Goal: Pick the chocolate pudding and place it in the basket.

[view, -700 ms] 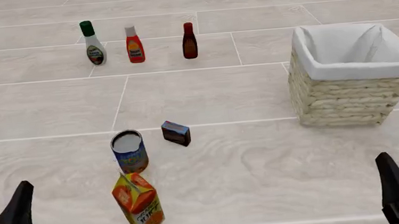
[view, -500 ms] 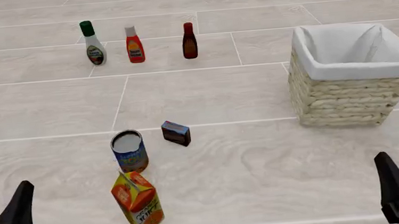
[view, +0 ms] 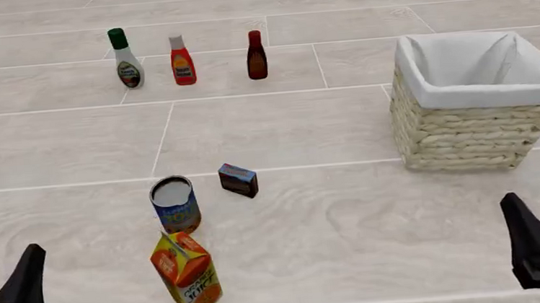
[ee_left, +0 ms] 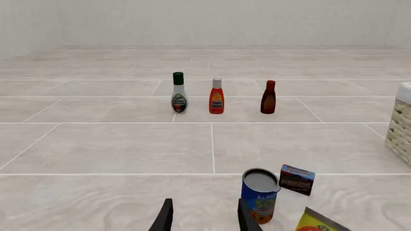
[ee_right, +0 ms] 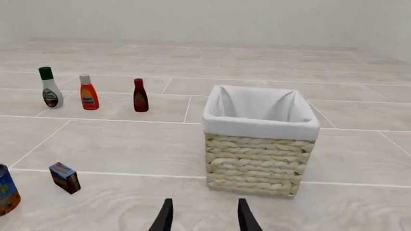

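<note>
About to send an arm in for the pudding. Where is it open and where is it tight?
Open: bare floor between the chocolate pudding and the basket, and between the pudding and the three bottles. Crowded: the can and juice carton beside the pudding.

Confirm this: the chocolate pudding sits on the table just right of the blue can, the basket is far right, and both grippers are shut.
Not quite. The chocolate pudding does sit right of the blue can, with the basket far right, but both wrist views show the left gripper and right gripper open, fingers apart.
</note>
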